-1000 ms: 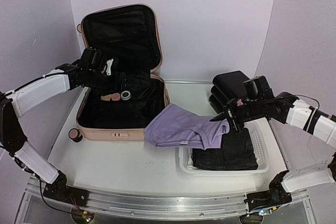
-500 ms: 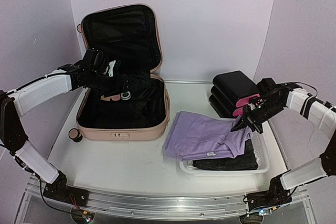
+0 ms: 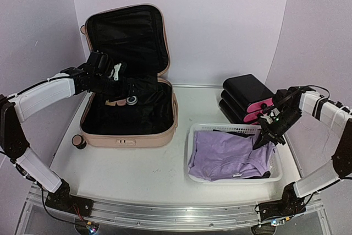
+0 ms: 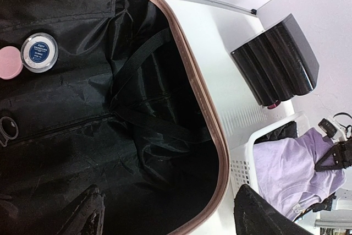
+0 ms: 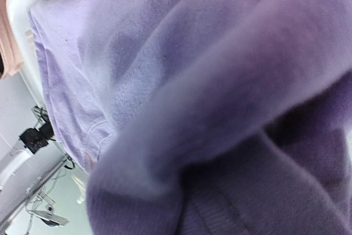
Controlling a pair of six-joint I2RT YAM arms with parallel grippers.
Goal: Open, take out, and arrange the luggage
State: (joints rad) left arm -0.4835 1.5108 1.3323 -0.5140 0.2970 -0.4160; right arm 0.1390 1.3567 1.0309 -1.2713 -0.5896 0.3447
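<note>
Suitcase (image 3: 129,138) open, shirt (image 3: 228,155) in basket (image 3: 220,127) at four o'clock, my right jaws closed on it; left jaws wide, empty; jars (image 3: 132,99) not yet out.

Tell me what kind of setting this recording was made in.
Probably a lab test booth, not a home: plain lilac walls enclose a white table, with an aluminium mounting rail along its near edge.

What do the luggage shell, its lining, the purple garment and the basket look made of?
Luggage shell: hard plastic, smooth pale pink, keeps rounded corners. Lining: thin black woven fabric, creased with slight sheen. Purple garment: soft knit, probably fleece or cotton; fuzzy, drapes loosely. Basket: white rigid plastic, perforated walls.
</note>
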